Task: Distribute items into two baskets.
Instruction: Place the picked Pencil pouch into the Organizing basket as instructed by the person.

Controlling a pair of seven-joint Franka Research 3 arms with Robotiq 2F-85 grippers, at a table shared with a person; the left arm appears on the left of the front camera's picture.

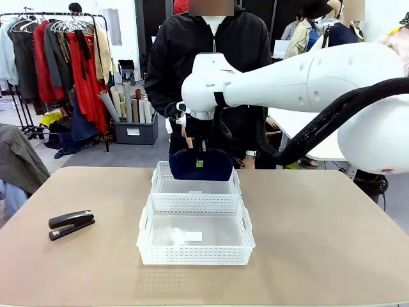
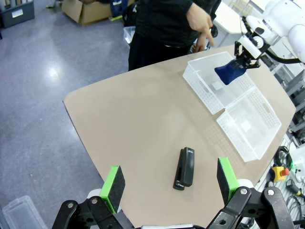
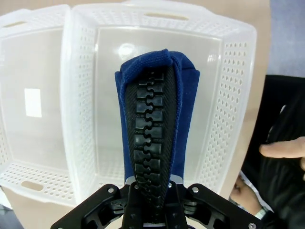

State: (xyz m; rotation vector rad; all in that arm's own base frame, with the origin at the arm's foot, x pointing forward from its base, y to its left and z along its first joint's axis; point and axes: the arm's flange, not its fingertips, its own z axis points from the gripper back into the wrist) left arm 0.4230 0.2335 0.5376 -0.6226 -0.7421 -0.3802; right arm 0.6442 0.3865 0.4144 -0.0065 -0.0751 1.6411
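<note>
left gripper (image 2: pixel 169 182): fingers spread wide, nothing between the green pads (image 2: pixel 113 183); hangs above the table (image 2: pixel 133 124).
stapler (image 2: pixel 185 168): black, flat on the table below the left gripper, in line with the gap between its pads, untouched. Well apart from both baskets.
near basket (image 1: pixel 195 256): white, lattice walls, a small white sticker on its floor. Sits on the robot's side of the right gripper, not under it; touches the far basket.
far basket (image 1: pixel 192 187): same type, directly under the right gripper.
right gripper (image 1: pixel 199 146): fingers pressed together on the pouch's zip edge, pinching it from above.
pouch (image 3: pixel 152 119): navy, hangs straight down from the right gripper, black zip running up into the fingers. Lower end over the far basket's interior; contact with the floor: cannot tell.
person's hand (image 2: pixel 202 26): beyond the right gripper at the far table edge, one finger extended, clear of the pouch.
</note>
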